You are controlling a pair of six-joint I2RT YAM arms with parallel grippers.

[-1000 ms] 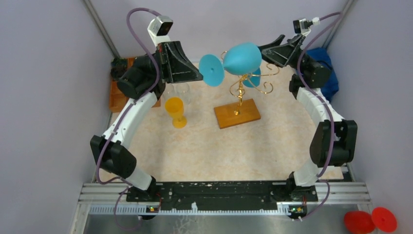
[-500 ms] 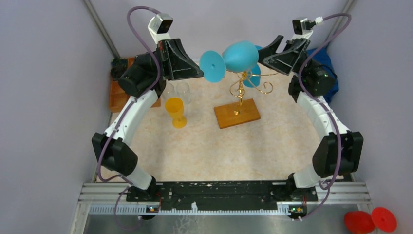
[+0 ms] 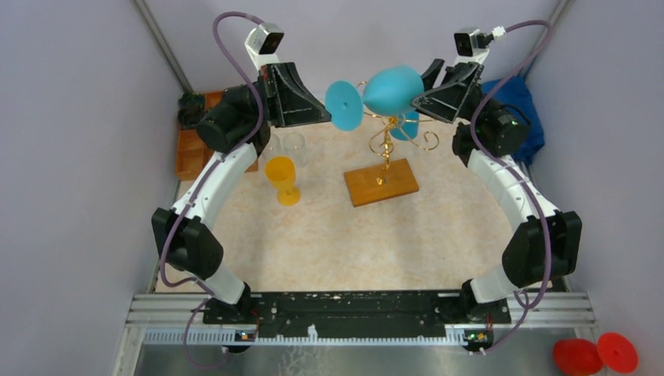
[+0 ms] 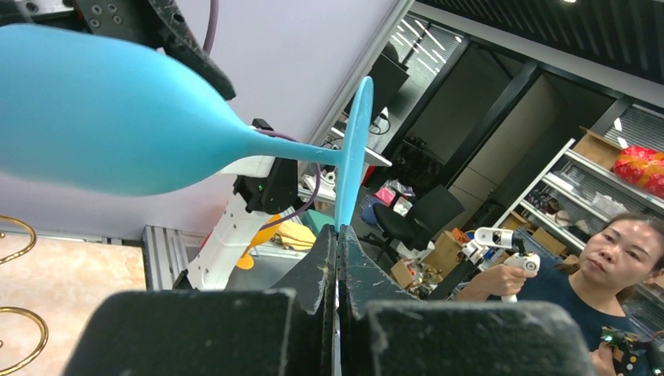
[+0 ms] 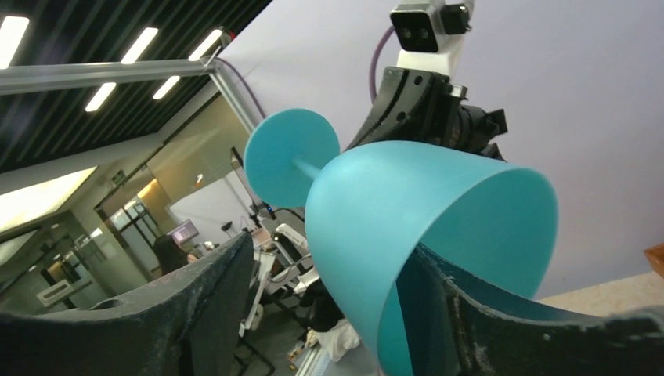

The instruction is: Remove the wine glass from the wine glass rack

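Note:
A blue wine glass (image 3: 391, 90) lies on its side in the air above the gold wire wine glass rack (image 3: 384, 141), whose wooden base (image 3: 381, 182) rests on the table. My left gripper (image 3: 325, 117) is shut on the rim of the glass's round foot (image 4: 337, 231); the bowl (image 4: 117, 117) points away from it. My right gripper (image 3: 419, 98) is open at the bowl's mouth (image 5: 333, 247): one finger sits inside the bowl (image 5: 407, 211), the other outside with a gap. A second blue glass (image 3: 405, 125) hangs on the rack.
An orange glass (image 3: 282, 176) and clear glasses (image 3: 294, 145) stand left of the rack. An orange-brown tray (image 3: 188, 153) lies at the far left, a blue cloth (image 3: 525, 117) at the far right. Red glasses (image 3: 595, 354) lie off the table, bottom right.
My right gripper has moved slightly left at the bowl's mouth, one finger now inside it. My left gripper and the glass have shifted slightly right and up.

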